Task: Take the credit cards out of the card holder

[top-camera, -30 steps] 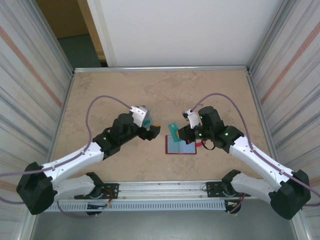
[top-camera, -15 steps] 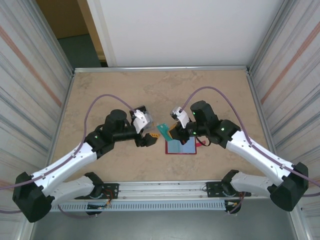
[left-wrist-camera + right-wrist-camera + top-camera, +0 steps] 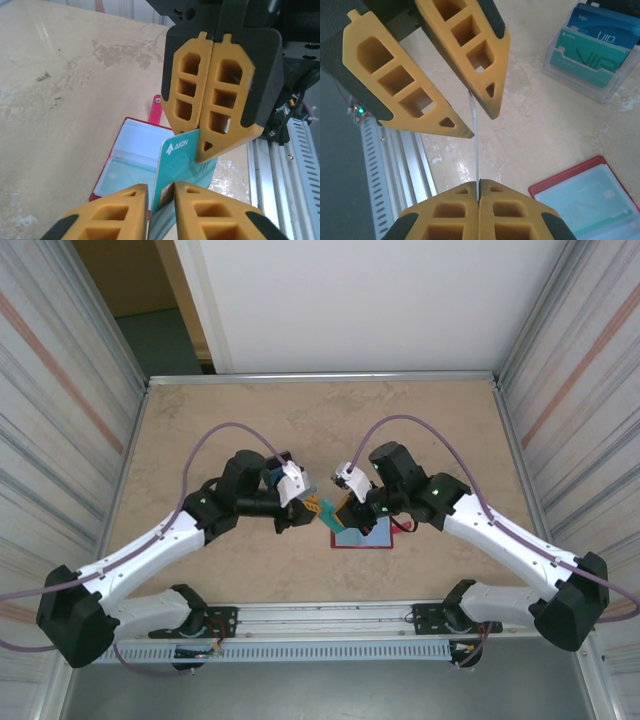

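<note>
The card holder (image 3: 362,533) lies open on the table, dark red with pale blue-grey panels (image 3: 132,160) (image 3: 590,195) and a red tab (image 3: 156,107). A teal credit card (image 3: 326,511) (image 3: 182,160) hangs in the air just left of it. My right gripper (image 3: 345,512) (image 3: 479,184) (image 3: 192,140) is shut on one end of this card, seen edge-on in the right wrist view (image 3: 475,150). My left gripper (image 3: 309,507) (image 3: 161,189) (image 3: 481,125) straddles the card's other end, jaws narrowed, one finger against the card and a slim gap at the other.
A clear box (image 3: 590,55) with blue and teal cards standing in it sits on the table behind my left wrist (image 3: 273,477). The metal rail (image 3: 320,618) runs along the near edge. Corrugated walls close both sides.
My right gripper carried the teal card left, up off the holder. My left gripper came in to meet it and narrowed from wide open to a slim gap around the card.
</note>
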